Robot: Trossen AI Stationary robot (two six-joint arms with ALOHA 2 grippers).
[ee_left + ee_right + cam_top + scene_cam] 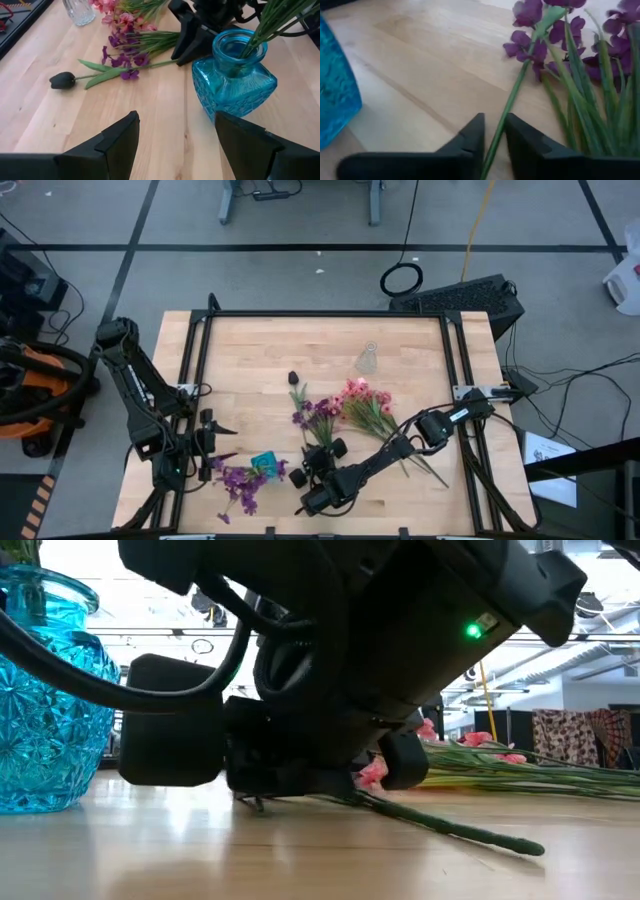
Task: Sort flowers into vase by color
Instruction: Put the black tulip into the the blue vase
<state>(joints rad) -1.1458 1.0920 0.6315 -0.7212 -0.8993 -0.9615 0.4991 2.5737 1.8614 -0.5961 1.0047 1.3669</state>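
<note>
Wooden table (pixel 400 340), right tool (pixel 494 137) closing on dark flower stem (pixel 507 112), hidden overhead

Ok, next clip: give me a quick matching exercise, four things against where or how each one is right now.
Things:
1. blue vase
2. clear vase
3. dark bud
4. right gripper

States:
A. empty, standing near the table's far edge
B. lying flat on the wood, apart from the sprays
C. closing around the green stem of the dark bud
D. already holds green stems

Pairs: 1-D, 2-A, 3-B, 4-C
</note>
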